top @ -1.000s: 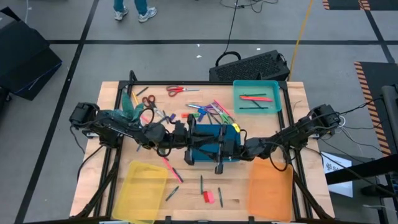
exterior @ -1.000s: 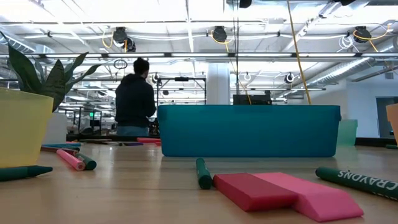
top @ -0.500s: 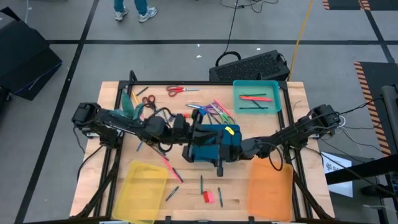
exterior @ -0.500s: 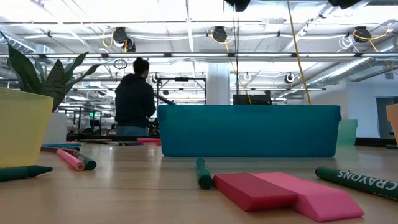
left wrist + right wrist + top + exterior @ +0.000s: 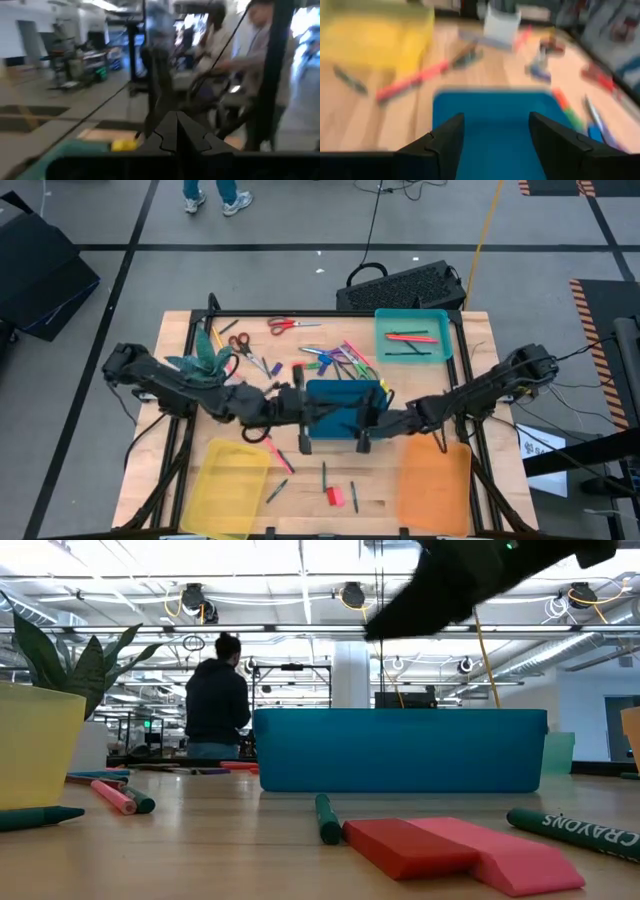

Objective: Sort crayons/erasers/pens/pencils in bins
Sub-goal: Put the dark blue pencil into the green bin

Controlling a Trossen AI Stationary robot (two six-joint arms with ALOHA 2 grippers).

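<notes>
The dark blue bin (image 5: 340, 398) rests on the table's middle; in the low view its long wall (image 5: 400, 750) stands untouched. My left gripper (image 5: 303, 425) hangs over its left end, shut (image 5: 176, 131). My right gripper (image 5: 365, 425) hangs over its right end, open (image 5: 495, 140), with the bin's floor (image 5: 490, 125) showing between its fingers. A red eraser (image 5: 405, 845) and a pink eraser (image 5: 510, 858) lie near the front edge. The yellow bin (image 5: 232, 472), orange bin (image 5: 435, 480) and teal bin (image 5: 412, 335) sit around.
Pens, crayons and scissors (image 5: 290, 326) lie scattered behind the blue bin. Green crayons (image 5: 327, 818) and a pink crayon (image 5: 112, 796) lie in front of it. A plant (image 5: 205, 360) stands at the left. A person (image 5: 218, 700) stands in the room beyond.
My right gripper has come down toward the blue bin; the left gripper has barely moved. A dark arm has dropped into the top of the low view. The bin has kept its place on the table.
</notes>
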